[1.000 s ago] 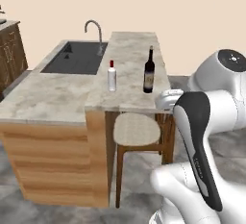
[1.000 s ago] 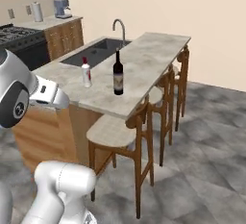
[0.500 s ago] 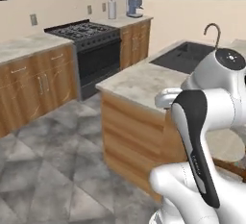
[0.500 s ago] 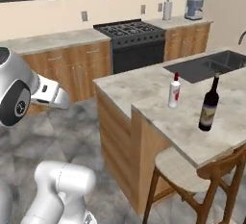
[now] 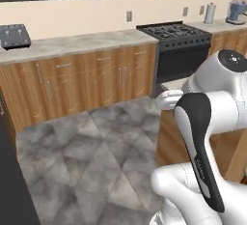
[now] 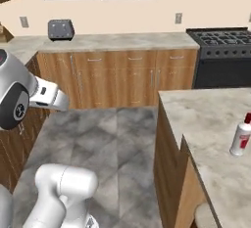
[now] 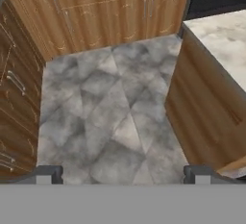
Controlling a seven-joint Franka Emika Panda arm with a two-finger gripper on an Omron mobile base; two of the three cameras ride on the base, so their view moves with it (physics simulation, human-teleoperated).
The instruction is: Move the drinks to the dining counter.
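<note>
A small white bottle with a red cap (image 6: pixel 241 139) stands upright at the right edge of the right base view, on the beige marble top of the island. The part of that top nearest me, over a stool seat (image 6: pixel 206 216), is the dining counter (image 6: pixel 220 183). My gripper (image 7: pixel 122 175) is open with nothing between its fingers. It hangs over the grey tiled floor (image 7: pixel 105 107), left of the island's wooden side (image 7: pixel 202 117). The fingertips (image 7: pixel 48 173) stand far apart at the bottom of the hand view.
Wooden base cabinets (image 6: pixel 117 78) under a marble worktop run along the back wall, with a toaster (image 6: pixel 60 29) on top. A black stove (image 5: pixel 183 40) stands to their right. More wooden drawers (image 7: pixel 14 88) line the left side. Open floor (image 5: pixel 91 156) lies between them and the island.
The whole picture has swung: the base has turned away from the island toward the back-wall cabinets. The wine bottle has left both base views. The gripper has stayed open.
</note>
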